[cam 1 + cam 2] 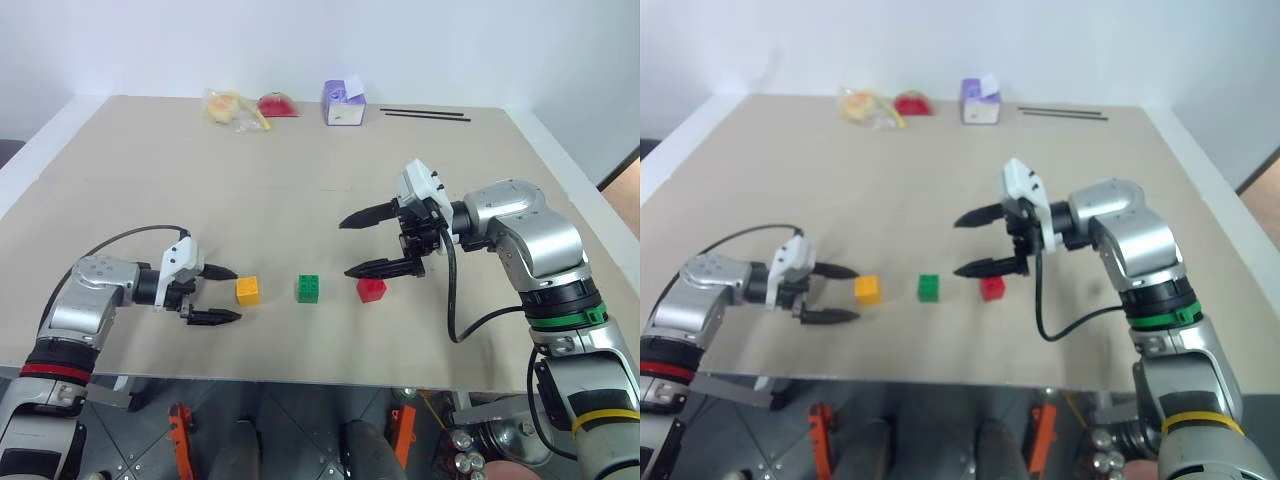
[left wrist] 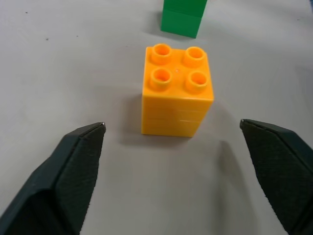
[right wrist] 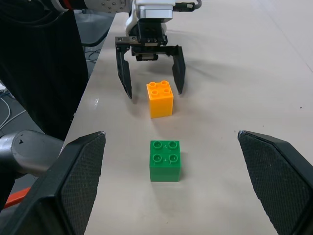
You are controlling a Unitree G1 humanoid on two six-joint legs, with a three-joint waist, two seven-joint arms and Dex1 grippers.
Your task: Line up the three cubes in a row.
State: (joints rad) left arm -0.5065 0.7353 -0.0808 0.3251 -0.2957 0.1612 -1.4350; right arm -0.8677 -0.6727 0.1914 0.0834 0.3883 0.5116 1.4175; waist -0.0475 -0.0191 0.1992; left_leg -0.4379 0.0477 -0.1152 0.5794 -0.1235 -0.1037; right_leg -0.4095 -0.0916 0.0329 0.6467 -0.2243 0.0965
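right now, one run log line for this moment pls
left gripper: open, yellow-orange cube just beyond its fingertips | right gripper: open, above red cube | green cube: between them, in row

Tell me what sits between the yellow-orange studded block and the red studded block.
The small green studded plastic block stands between the yellow-orange block and the red block, apart from both, on the tan table; the left eye view shows it.

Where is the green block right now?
The green block sits on the table near its front edge, in the middle of the row, apart from the yellow-orange block on its left and the red block on its right.
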